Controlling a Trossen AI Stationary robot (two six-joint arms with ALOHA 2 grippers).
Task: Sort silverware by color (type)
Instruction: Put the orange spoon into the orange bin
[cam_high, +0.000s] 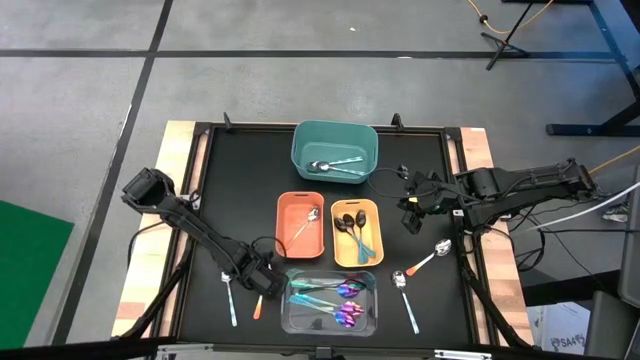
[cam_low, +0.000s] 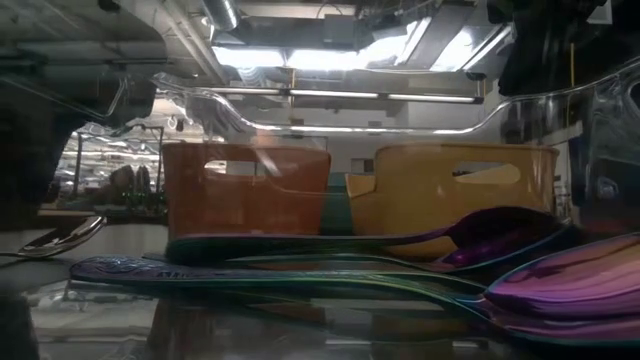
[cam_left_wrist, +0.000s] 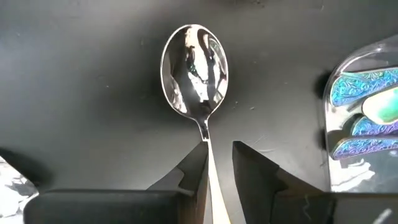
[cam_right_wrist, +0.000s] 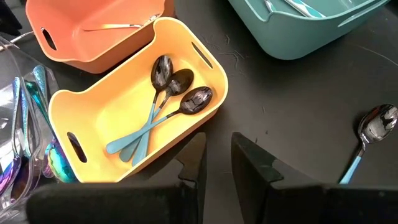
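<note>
Left fingers (cam_left_wrist: 219, 163) not yet closed on silver spoon (cam_left_wrist: 194, 70), shown only by wrist view; right fingers' (cam_right_wrist: 217, 155) state unclear.

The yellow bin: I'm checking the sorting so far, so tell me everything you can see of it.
The yellow bin is a rectangular tub that looks like plastic, with rounded corners and slot handles in its end walls. It stands upright on the black mat, close beside the orange bin, with the clear bin in front. Inside lie three black-headed spoons with teal handles, crossing each other.
</note>
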